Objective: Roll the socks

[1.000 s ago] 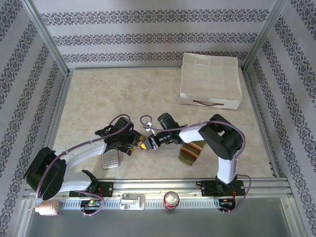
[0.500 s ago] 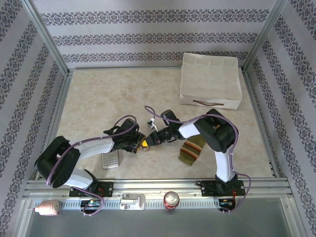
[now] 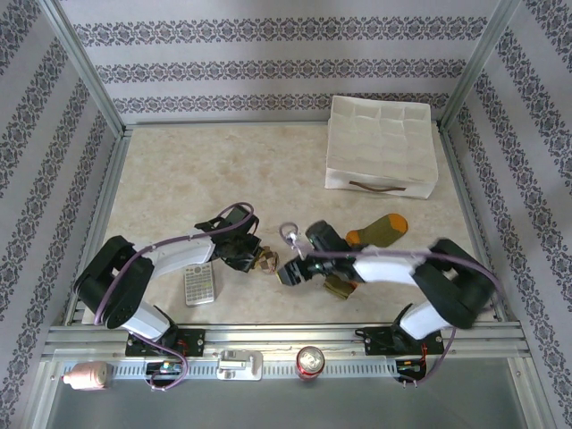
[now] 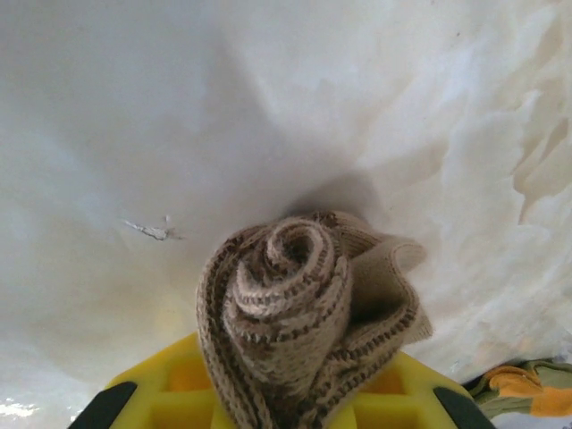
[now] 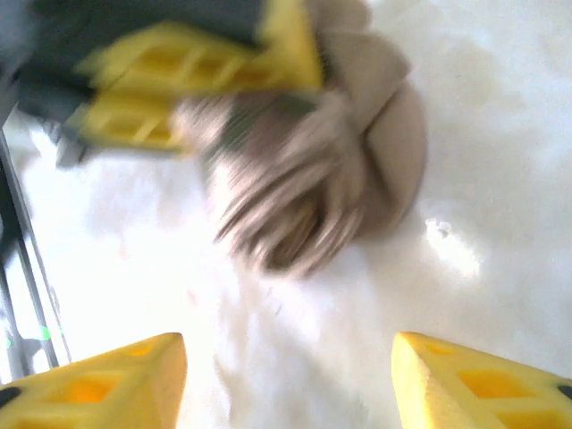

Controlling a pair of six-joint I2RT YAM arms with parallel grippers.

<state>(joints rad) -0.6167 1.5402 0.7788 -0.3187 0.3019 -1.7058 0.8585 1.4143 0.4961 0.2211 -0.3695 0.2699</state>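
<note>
The left gripper [image 4: 299, 366] has its yellow fingers [image 4: 170, 398] drawn in close on the argyle sock [image 4: 299, 308]. The sock is a brown and beige knit wound into a tight spiral roll, and it stands up between the fingers against the pale marbled table [image 4: 134, 116]. Whether the roll rests on the table or is lifted off it I cannot tell. Seen from above, the roll is a small tan knot at the tip of the left gripper, near the middle of the table and toward its near edge.

The right gripper [image 5: 286, 384] faces it from the other side, its yellow fingers [image 5: 107, 375] spread wide with nothing between them. Its wrist view is blurred, but the roll and one finger of the left gripper show just ahead, apart from its tips.

The olive sock [image 3: 380, 231] lies flat to the right of both grippers, with orange patches at its right end and heel and part of it passing under the right arm. A green and orange corner of it shows at the edge of the left wrist view.

A grey calculator [image 3: 199, 283] lies just beside the left arm on the near side. Farther back on the right stands a white fabric box [image 3: 382, 147] with a dark handle. A drinks can [image 3: 311, 361] sits on the rail at the near edge, between the two arm bases
</note>
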